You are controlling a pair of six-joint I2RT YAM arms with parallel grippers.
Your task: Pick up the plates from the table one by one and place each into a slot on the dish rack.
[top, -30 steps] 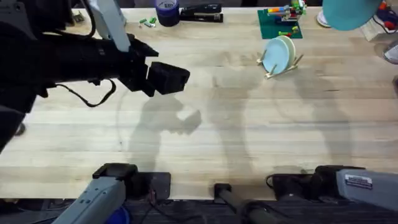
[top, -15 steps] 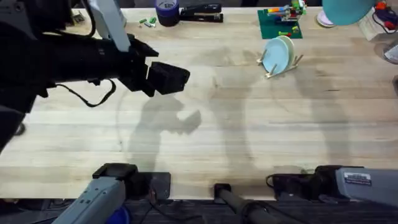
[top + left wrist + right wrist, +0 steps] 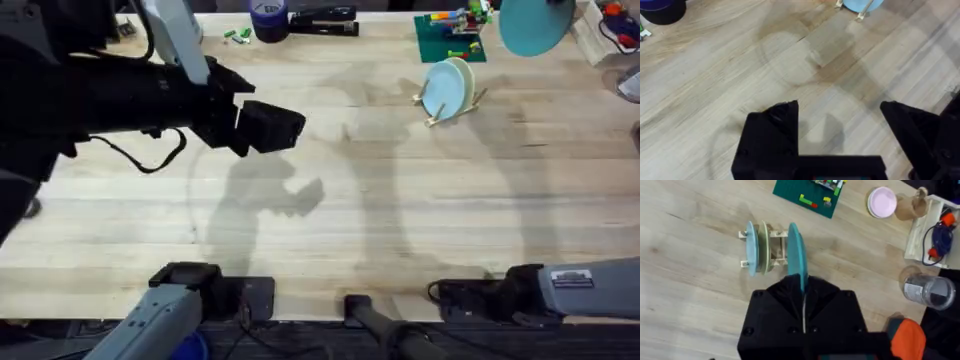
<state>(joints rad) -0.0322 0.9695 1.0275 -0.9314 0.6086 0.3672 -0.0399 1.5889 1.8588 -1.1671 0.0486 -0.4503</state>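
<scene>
Fingers [image 3: 802,287] pinch turquoise plate [image 3: 796,255] above table [image 3: 700,295].

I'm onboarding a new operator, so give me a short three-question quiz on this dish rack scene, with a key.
1. True or false: the right gripper holds a turquoise plate on edge.
2. How many plates already stand in the dish rack? A) none B) two C) four
3. Fill in: the left gripper has its fingers ____ over bare table.

Key
1. True: the fingers are shut on the plate's rim.
2. B: a pale blue plate and a cream plate stand side by side.
3. Open, holding nothing.
</scene>
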